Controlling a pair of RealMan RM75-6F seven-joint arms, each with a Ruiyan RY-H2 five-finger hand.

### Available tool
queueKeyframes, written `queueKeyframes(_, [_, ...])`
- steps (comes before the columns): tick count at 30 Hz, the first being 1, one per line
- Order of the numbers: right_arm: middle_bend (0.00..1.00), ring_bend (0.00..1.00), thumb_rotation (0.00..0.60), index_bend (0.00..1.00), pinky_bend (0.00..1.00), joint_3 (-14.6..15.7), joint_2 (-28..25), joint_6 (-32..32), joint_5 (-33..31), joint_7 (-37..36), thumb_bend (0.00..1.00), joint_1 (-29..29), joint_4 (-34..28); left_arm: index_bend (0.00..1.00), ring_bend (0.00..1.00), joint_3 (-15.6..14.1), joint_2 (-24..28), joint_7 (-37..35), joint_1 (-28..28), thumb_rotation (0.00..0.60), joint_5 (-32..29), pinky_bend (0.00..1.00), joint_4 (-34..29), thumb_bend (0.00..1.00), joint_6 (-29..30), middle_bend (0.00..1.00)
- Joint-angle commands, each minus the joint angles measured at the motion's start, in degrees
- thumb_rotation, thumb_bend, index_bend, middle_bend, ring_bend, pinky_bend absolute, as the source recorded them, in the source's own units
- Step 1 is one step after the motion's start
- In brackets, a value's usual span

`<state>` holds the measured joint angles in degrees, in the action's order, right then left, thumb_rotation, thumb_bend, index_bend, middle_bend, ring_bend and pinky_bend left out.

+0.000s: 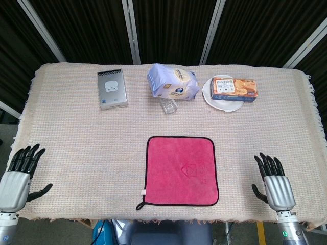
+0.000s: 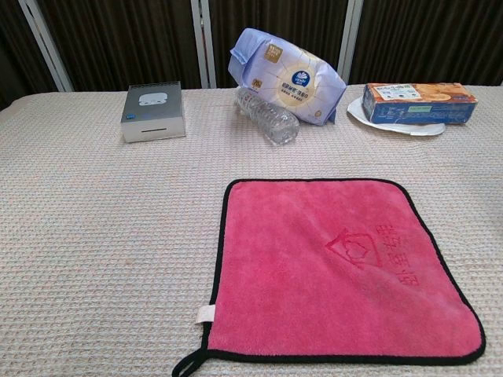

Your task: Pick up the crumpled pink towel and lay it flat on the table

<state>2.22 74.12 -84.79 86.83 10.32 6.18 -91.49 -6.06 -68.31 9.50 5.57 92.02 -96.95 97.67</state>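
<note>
The pink towel (image 1: pixel 181 170) with a black edge lies spread flat near the table's front edge, its hanging loop at the front left corner; the chest view shows the same towel (image 2: pixel 338 267) filling the lower right. My left hand (image 1: pixel 16 176) hovers at the table's front left corner, fingers spread, holding nothing. My right hand (image 1: pixel 274 185) is at the front edge, well to the right of the towel, fingers apart and empty. Neither hand touches the towel. The chest view shows no hand.
Along the back stand a grey box (image 1: pixel 112 89), a pale blue tissue pack (image 1: pixel 173 81) with a clear bottle (image 1: pixel 169 105) in front of it, and a biscuit box (image 1: pixel 234 88) on a white plate (image 1: pixel 219 102). A woven beige cloth (image 1: pixel 76 138) covers the table.
</note>
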Motion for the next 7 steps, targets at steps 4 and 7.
queueKeyframes(4, [0.0, 0.0, 0.6, 0.0, 0.0, 0.84, -0.53, -3.89, 3.15, 0.34, 0.33, -1.99, 1.66, 0.03, 0.0, -0.28, 0.7, -2.6, -2.98, 0.6, -1.98, 0.0, 3.56, 0.11, 0.82, 0.0])
queueKeyframes(7, [0.0, 0.0, 0.6, 0.0, 0.0, 0.14, 0.13, -5.87, 3.55, -0.12, 0.33, -2.83, 2.55, 0.03, 0.0, 0.43, 1.06, -4.46, -3.62, 0.6, -3.24, 0.0, 4.53, 0.11, 0.6, 0.0])
